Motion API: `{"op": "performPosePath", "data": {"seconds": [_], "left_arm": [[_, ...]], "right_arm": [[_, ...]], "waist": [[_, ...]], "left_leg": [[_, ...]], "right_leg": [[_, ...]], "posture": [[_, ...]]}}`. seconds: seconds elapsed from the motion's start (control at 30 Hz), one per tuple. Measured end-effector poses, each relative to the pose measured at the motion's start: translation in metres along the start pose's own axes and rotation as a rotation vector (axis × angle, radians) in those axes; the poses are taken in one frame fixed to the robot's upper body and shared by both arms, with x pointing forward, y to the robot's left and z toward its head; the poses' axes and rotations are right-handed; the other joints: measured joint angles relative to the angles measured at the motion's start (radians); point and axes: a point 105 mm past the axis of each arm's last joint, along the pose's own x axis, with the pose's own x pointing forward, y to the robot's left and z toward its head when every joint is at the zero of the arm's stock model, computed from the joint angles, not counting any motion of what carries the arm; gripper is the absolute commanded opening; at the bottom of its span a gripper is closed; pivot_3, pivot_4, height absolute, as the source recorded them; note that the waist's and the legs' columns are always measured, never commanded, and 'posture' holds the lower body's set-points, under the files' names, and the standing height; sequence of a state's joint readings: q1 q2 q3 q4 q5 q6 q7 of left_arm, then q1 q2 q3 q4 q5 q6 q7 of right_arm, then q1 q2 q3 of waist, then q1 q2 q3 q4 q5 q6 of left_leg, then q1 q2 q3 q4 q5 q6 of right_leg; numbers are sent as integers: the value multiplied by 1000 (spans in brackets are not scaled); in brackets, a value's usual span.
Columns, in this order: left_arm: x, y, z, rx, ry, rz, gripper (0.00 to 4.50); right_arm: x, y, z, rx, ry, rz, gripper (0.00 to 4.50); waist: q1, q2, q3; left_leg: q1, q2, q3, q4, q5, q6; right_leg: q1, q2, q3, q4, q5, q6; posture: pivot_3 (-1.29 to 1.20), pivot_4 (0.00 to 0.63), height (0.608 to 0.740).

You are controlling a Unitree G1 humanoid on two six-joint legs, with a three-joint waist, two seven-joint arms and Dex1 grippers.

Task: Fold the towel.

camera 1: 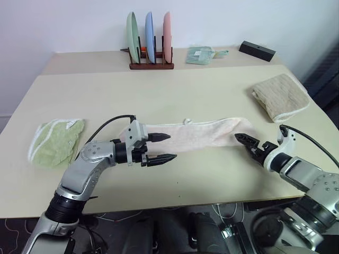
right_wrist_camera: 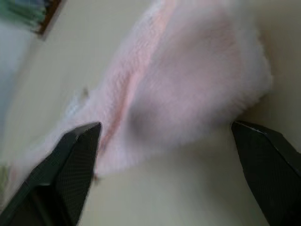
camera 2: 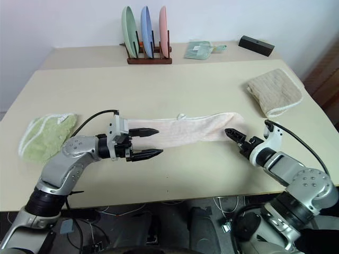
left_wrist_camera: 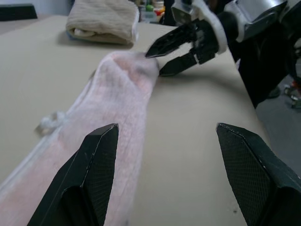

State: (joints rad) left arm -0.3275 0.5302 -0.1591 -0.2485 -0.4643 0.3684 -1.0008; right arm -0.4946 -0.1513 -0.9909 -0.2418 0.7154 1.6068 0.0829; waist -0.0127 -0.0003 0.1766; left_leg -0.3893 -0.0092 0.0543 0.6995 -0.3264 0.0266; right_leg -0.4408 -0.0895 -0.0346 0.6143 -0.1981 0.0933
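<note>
Pink towel (camera 1: pixel 198 135) lies stretched lengthwise on the surface (camera 1: pixel 175 95); left claw (camera 1: pixel 160 148) and right claw (camera 1: pixel 246 141) gape empty at opposite ends, apparently lining up end grabs.

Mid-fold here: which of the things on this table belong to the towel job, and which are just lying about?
For the job:
- pink towel, lying stretched out flat
- left gripper, open at its left end
- right gripper, open at its right end

Lying about:
- green towel
- beige towel
- plate rack with three plates
- small green packet
- black box
</note>
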Motion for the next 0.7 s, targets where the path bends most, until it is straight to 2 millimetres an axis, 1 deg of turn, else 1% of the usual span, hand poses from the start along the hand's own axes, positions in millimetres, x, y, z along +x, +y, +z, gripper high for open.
{"op": "performPosePath", "data": {"seconds": [0.07,0.2,0.23,0.3,0.4,0.5,0.63,0.7], "left_arm": [[2,-2,-2,-6,0,-7,3395],[3,-4,-6,-20,5,-3,3395],[3,-4,-7,-20,7,1,3395],[4,-3,-8,-22,5,10,3395],[2,-5,-12,-37,9,22,3395],[0,-6,-16,-52,18,34,3395],[-2,-6,-20,-62,27,52,3395],[-3,-6,-21,-64,28,55,3395]], "right_arm": [[5,-2,6,37,-24,-33,3658],[12,-12,12,78,-48,-101,1616],[13,-15,12,86,-50,-112,1183],[16,-19,12,99,-55,-131,57],[17,-17,19,90,-90,-131,57],[14,-19,29,52,-134,-137,57],[-7,-25,59,-71,-220,-159,57],[-15,-28,67,-118,-237,-171,57]], "waist": [[0,0,0],[2,0,0],[1,0,0],[0,0,0],[-1,0,0],[2,0,0],[3,1,0],[1,1,0]], "left_leg": [[0,0,0,0,0,0],[0,0,0,0,0,0],[0,0,0,0,0,0],[0,0,0,0,0,0],[0,1,0,0,0,0],[0,1,0,0,0,0],[-1,0,0,0,0,1],[0,1,0,0,0,1]], "right_leg": [[0,0,0,0,0,0],[0,1,0,0,0,0],[0,1,0,-1,0,0],[0,1,0,0,0,0],[0,1,0,0,0,0],[0,1,0,-1,0,0],[1,1,0,-2,0,0],[1,2,0,-2,0,0]], "posture": [[0,150,740],[0,150,740],[0,150,740],[0,150,740],[0,150,740],[0,150,740],[0,150,740],[0,150,740]]}}
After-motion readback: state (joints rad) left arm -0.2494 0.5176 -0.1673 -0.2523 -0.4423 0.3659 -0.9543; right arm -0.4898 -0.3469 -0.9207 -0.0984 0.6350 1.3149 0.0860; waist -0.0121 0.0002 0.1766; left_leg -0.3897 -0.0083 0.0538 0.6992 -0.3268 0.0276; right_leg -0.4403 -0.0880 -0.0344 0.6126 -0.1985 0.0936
